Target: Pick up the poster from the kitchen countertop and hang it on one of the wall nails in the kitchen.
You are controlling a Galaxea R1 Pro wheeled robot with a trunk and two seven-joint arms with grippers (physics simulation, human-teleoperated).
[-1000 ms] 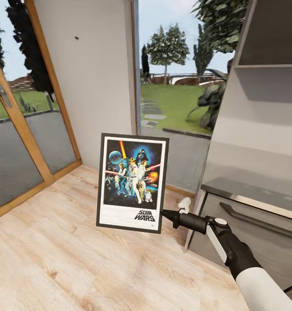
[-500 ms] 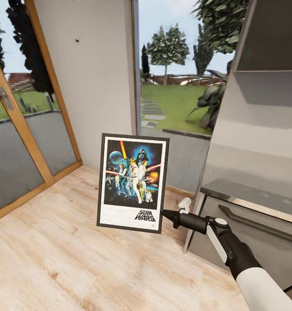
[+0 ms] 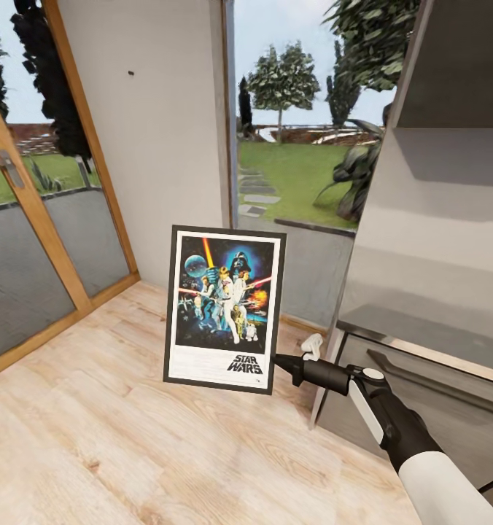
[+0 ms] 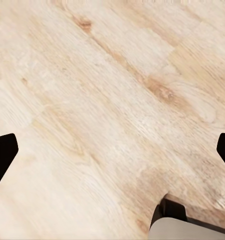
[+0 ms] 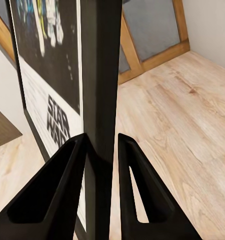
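Observation:
The poster (image 3: 224, 310) hangs upright above the wood floor, its Star Wars print facing me in the head view. My right gripper (image 3: 279, 362) is shut on its lower right frame edge. The right wrist view looks along that black edge of the poster (image 5: 100, 75), with the right gripper (image 5: 101, 150) clamped on either side of it. A wall nail (image 3: 130, 73) shows as a tiny dark dot high on the pale wall, above and left of the poster. My left gripper (image 4: 112, 150) is open over bare floor, holding nothing.
A grey cabinet unit (image 3: 436, 255) with a thin steel ledge stands close on the right. A wood-framed glass door (image 3: 28, 204) lines the left, and a tall window (image 3: 297, 168) sits behind the poster. Light plank floor (image 3: 93, 437) spreads in front.
The wall, nail and window have slid slightly down in the picture, so the camera has moved. The poster and right gripper keep their place in the view.

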